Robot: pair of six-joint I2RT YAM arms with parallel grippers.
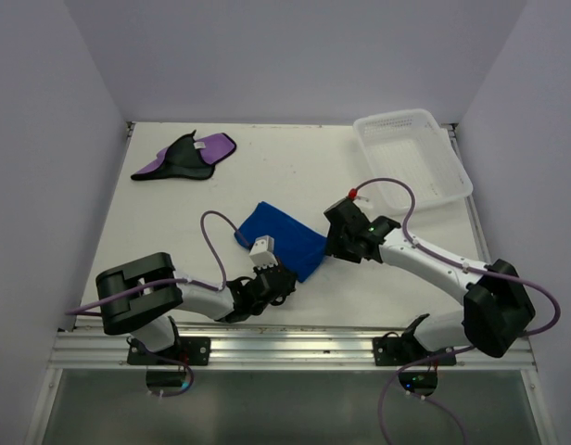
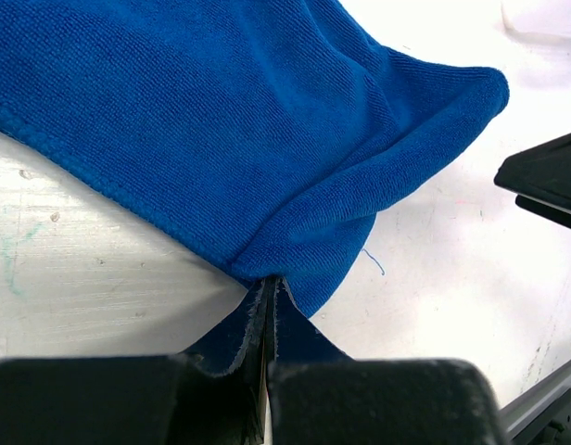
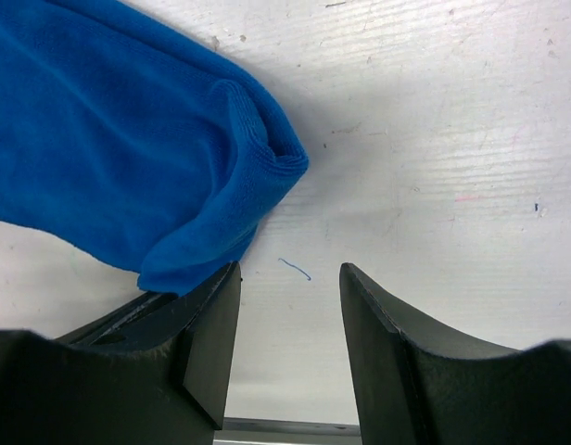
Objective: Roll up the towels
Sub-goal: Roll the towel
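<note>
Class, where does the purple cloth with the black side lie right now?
In the top view, the purple cloth lies near the far left corner of the table, opposite the white plastic mesh basket at far right.

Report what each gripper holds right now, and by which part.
The left gripper is shut on the blue towel, pinching a fold at its near hem. The right gripper stands open at the towel's corner, gripping nothing.

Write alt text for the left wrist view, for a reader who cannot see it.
The left gripper, shut, pinches the near edge of the blue towel at the bottom centre. The towel spreads in soft folds across the upper frame, over a white table.
</note>
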